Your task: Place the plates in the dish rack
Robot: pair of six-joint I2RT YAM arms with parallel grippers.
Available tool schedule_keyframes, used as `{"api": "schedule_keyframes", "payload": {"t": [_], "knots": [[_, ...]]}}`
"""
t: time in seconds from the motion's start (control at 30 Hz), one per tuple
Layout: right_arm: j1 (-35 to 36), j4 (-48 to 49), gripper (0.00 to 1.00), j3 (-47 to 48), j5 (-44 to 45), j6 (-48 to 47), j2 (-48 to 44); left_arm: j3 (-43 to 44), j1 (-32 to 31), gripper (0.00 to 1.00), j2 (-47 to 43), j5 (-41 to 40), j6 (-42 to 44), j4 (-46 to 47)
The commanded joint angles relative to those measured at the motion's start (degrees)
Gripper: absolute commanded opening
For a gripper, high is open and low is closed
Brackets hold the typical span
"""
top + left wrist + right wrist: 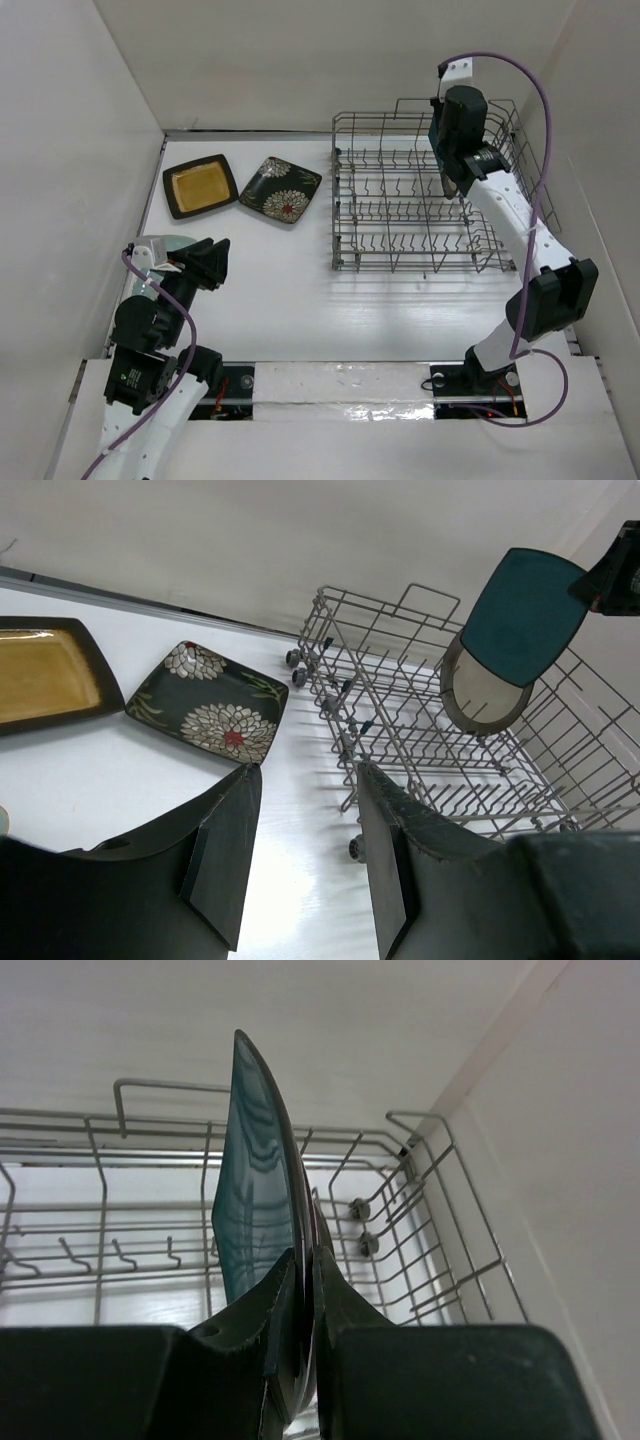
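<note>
View from above a white tabletop (300, 310) walled on three sides. The dish rack (420, 268) sits at the far right. Its right rim is close to the side wall (600, 150) and its far rim is near the back wall.

The right arm reaches over the rack's far right corner. The right claw (303, 1270) is pinched tight on the upper edge of the teal plate (525, 615). It holds the plate upright and edge-on, above the tines. In the left wrist view the teal plate's lower edge overlaps the top rim of the round metallic plate (485, 695), which stands tilted on edge among the rack's tines. Whether the two plates touch cannot be told.

Two square plates lie flat on the tabletop near the back wall, left of the rack. The black plate with a mustard-yellow centre (200, 186) is farther left. The black flowered plate (281, 190) is just beside it, and their near corners almost meet. A narrow strip of tabletop separates the flowered plate's right corner from the rack's left wall.

The left claw (307, 775) hovers high at the near left, fingers spread wide with nothing between them. It points toward the rack. A broad stretch of white tabletop lies between it, the two square plates and the rack's near rim.
</note>
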Motion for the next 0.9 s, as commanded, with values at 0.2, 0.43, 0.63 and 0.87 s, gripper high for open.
{"api": "schedule_keyframes", "payload": {"t": [0.2,0.43,0.63,0.87], "knots": [[0.35,21.7,0.0,1.54,3.09,-12.06,2.0,-0.62,-0.27,0.4,-0.1,0.53,0.61,2.05],[-1.49,25.65,0.0,-0.64,1.25,-16.36,4.65,-0.62,-0.27,0.4,-0.01,0.71,0.69,2.23],[-2.64,29.17,0.0,-6.62,-3.32,-14.44,3.59,-0.71,-0.27,0.41,-0.01,0.79,0.69,2.31],[-3.17,34.52,0.0,-13.04,-4.73,-10.57,3.15,-0.8,-0.27,0.41,0.07,0.79,0.69,2.31]]}}
